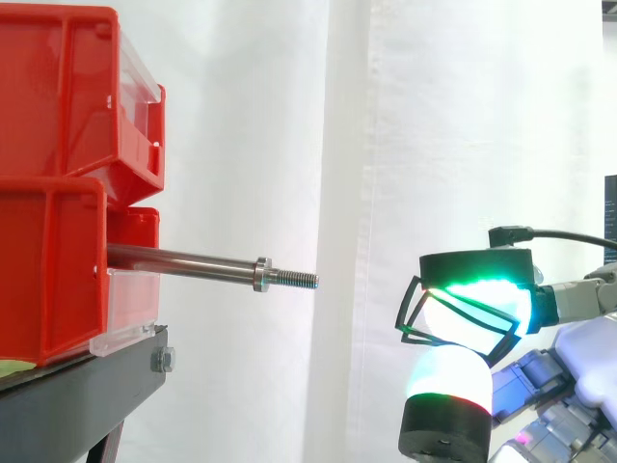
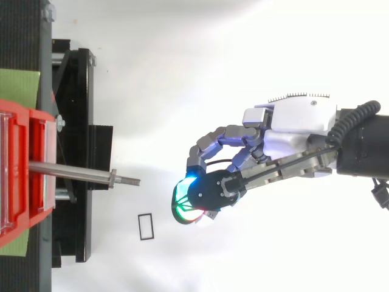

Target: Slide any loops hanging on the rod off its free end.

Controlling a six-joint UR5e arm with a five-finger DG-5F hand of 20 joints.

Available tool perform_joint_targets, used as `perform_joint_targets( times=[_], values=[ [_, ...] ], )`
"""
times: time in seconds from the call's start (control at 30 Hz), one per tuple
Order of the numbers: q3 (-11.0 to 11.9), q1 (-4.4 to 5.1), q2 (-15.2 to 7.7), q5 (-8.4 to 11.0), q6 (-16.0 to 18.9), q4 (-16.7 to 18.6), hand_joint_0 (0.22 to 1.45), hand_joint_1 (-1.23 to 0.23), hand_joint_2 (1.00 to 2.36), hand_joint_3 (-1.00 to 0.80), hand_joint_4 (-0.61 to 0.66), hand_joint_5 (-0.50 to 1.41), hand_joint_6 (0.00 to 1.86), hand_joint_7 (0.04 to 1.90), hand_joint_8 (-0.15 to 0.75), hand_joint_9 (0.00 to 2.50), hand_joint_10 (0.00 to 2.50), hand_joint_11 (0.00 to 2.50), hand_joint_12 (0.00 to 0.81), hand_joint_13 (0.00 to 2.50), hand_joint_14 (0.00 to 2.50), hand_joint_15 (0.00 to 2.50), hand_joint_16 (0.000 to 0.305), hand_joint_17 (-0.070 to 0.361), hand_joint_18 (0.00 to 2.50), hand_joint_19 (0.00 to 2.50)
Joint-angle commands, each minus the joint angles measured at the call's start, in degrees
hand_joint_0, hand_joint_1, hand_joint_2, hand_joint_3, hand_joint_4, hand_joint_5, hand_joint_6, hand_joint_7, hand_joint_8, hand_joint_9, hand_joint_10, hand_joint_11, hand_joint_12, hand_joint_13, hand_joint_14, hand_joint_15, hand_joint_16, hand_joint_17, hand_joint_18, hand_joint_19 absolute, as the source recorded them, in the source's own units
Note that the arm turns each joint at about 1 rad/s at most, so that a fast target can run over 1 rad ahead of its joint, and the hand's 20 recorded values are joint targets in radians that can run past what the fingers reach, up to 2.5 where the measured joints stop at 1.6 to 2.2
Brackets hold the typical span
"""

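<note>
A steel rod [image 1: 183,258] juts rightwards out of the lower red bin [image 1: 48,280]. It ends in a collar and a bare threaded tip [image 1: 299,281], and nothing hangs on it. My hand [image 2: 298,131] hovers to the right of the tip and slightly lower, well apart from it. Its fingers are curled, and the glowing green and white pads pinch a thin black loop [image 1: 408,305]. A second small black rectangular loop [image 2: 139,226] lies flat on the white floor, below and just right of the rod's tip [image 2: 130,180].
Two red bins are stacked, the upper one [image 1: 67,96] on the lower, atop a black stand [image 1: 87,395]. A green mat [image 2: 18,88] lies on the stand under the bins. A white curtain forms the backdrop.
</note>
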Motion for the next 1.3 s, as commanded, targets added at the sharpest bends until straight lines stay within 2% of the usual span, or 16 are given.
perform_joint_targets(
  times=[0.0, 0.23, 0.4, 0.6, 0.83, 1.13, 1.17, 1.27],
  values=[
    [0.08, 0.00, -0.05, 0.02, -0.08, 0.00, 0.60, -0.62, 1.00, -0.20, 0.04, -0.12, 0.86, 0.96, 0.291, 0.93, 0.01, 0.23, 0.355, 0.54, 0.00, 0.08, 0.051, 0.115, 0.58, 0.30],
    [-0.01, 0.00, 0.04, 0.11, -0.08, 0.35, 0.61, -0.75, 1.00, -0.12, 0.07, -0.13, 0.86, 0.95, 0.295, 0.89, 0.01, 0.24, 0.360, 0.54, 0.00, 0.08, 0.052, 0.116, 0.61, 0.29],
    [-0.01, 0.00, 0.04, 0.02, -0.17, 0.26, 0.61, -0.78, 1.01, -0.21, 0.14, -0.14, 0.86, 0.93, 0.280, 0.86, 0.01, 0.25, 0.344, 0.52, 0.00, 0.09, 0.048, 0.108, 0.60, 0.32],
    [0.08, 0.00, 0.04, 0.02, -0.17, 0.35, 0.60, -0.70, 1.01, -0.21, 0.11, -0.12, 0.79, 0.99, 0.252, 0.86, 0.01, 0.23, 0.311, 0.50, 0.00, 0.09, 0.043, 0.096, 0.54, 0.31],
    [-0.01, 0.00, 0.04, 0.02, -0.34, 0.00, 0.63, -0.73, 1.01, -0.18, 0.11, -0.12, 0.77, 0.95, 0.259, 0.82, 0.01, 0.24, 0.309, 0.47, 0.00, 0.07, 0.042, 0.095, 0.51, 0.29],
    [0.08, 0.00, -0.05, 0.02, -0.61, 0.17, 0.63, -0.78, 1.01, -0.28, 0.12, -0.13, 0.76, 0.97, 0.237, 0.77, 0.01, 0.24, 0.287, 0.45, 0.00, 0.09, 0.038, 0.085, 0.49, 0.33],
    [0.08, 0.00, 0.04, 0.02, -0.61, 0.17, 0.61, -0.75, 1.01, -0.32, 0.12, -0.14, 0.81, 0.94, 0.232, 0.77, 0.01, 0.24, 0.285, 0.45, 0.00, 0.09, 0.037, 0.084, 0.48, 0.33],
    [0.61, 0.00, 0.04, 0.11, -0.61, 0.00, 0.61, -0.68, 1.01, -0.36, 0.11, -0.14, 0.81, 0.92, 0.230, 0.78, 0.01, 0.25, 0.282, 0.45, 0.00, 0.09, 0.037, 0.083, 0.48, 0.33]
  ],
)
